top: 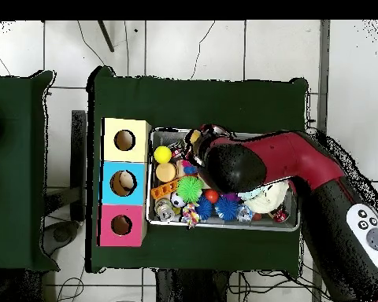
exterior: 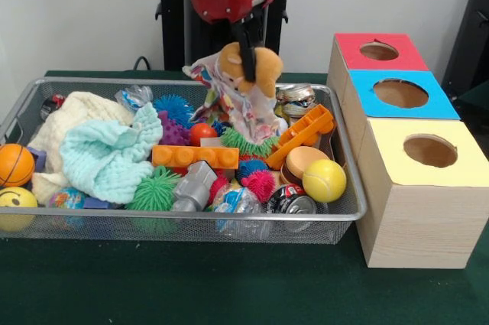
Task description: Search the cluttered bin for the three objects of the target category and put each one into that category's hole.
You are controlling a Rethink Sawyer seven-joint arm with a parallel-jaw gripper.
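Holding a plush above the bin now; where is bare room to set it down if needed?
The bin is packed. Free: green table before the bin's front rim, and the strip behind the bin.

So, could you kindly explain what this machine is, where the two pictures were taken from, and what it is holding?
It is a red and black robot arm. One picture faces it across the table; the other looks straight down. Its end effector holds a tan-brown plush animal lifted above a wire mesh bin, with a patterned cloth hanging beneath it. The bin is full of spiky balls, toy blocks, cloths and cans. Beside it stand three wooden boxes with round holes; the plush belongs in the red-topped box's hole.
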